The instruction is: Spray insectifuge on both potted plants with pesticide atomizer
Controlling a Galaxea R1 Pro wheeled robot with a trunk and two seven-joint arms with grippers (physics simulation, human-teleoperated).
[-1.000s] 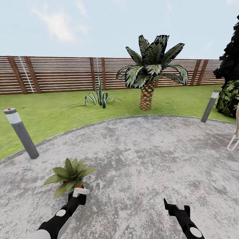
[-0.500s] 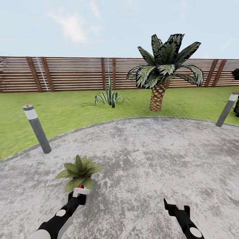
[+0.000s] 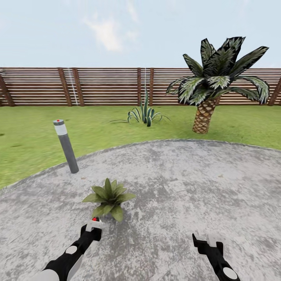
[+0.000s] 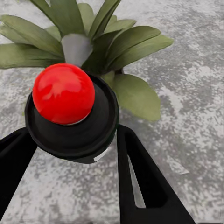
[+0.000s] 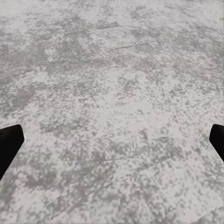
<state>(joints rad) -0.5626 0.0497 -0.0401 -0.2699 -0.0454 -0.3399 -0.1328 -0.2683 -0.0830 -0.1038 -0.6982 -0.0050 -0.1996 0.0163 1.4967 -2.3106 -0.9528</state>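
Left gripper clamped on the pesticide atomizer (red ball on top), potted plant just ahead with broad green leaves, right gripper spread wide over the patio.

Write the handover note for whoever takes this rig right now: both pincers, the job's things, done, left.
Left pincer: shut on the pesticide atomizer, red-topped nozzle aimed at the potted plant.
Right pincer: open, empty, above bare patio.
Plant sits on the patio just ahead of the left pincer, bollard lamp beyond it.
Done: atomizer picked up, brought to this plant.
Left: spray this plant fully, then find and cover the second one.
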